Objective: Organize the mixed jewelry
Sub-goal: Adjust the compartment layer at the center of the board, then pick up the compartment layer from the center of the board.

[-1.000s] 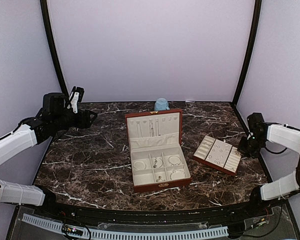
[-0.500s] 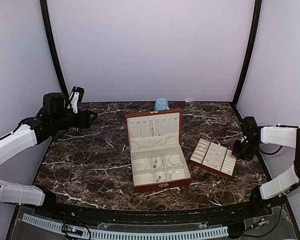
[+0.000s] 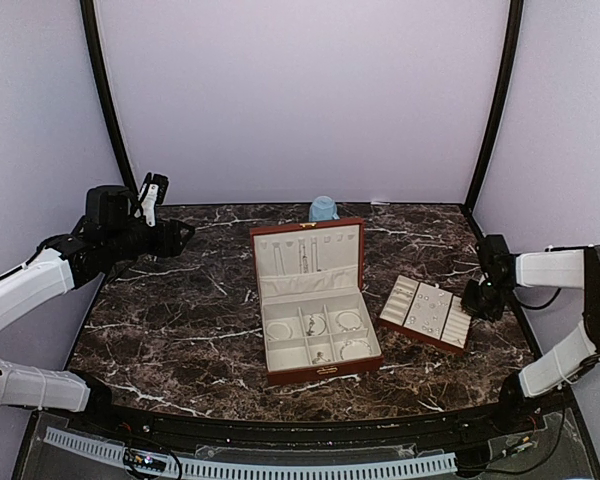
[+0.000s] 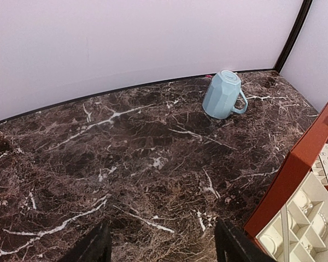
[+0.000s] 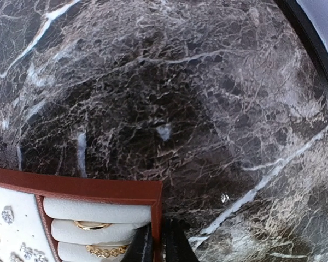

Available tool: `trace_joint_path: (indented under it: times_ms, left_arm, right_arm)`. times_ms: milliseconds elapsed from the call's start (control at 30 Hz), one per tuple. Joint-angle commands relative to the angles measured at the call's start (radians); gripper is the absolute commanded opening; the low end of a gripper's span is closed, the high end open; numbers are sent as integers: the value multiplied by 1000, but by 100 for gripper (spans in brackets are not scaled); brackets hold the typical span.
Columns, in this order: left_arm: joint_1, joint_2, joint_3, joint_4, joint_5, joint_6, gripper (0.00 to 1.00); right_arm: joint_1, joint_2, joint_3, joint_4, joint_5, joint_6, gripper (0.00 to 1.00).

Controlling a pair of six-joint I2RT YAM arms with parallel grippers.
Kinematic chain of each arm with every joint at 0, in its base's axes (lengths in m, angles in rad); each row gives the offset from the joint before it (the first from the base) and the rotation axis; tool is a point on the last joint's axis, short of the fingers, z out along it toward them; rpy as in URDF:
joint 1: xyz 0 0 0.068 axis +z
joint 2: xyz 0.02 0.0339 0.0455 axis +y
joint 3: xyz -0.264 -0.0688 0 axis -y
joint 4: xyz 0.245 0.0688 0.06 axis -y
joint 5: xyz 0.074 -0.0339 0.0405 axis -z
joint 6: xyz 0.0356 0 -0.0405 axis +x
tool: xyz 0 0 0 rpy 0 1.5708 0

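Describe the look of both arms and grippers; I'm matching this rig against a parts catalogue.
The left arm and right arm have white shells with black joints. The left gripper and right gripper have black fingers. A thin black cable loops under the right arm.

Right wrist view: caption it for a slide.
Right claw pinching the corner wall of the slotted tray, gold-coloured rings in its cream rolls, marble table beyond.
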Motion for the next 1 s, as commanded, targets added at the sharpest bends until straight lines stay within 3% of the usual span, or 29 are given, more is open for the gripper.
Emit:
trace_joint_path:
  times_ms: [0, 133, 267, 967]
  left_arm:
    - [6, -11, -14, 17, 9, -3, 67]
    - [5, -14, -15, 16, 8, -3, 67]
    - [7, -17, -16, 16, 6, -3, 67]
    - [6, -21, -14, 15, 5, -2, 67]
  right_arm:
    - [6, 77, -65, 13, -23, 25, 11]
    - [6, 83, -81, 23, -32, 34, 10]
    - [7, 76, -76, 12, -28, 36, 0]
    - [-40, -115, 175, -312, 16, -67, 0]
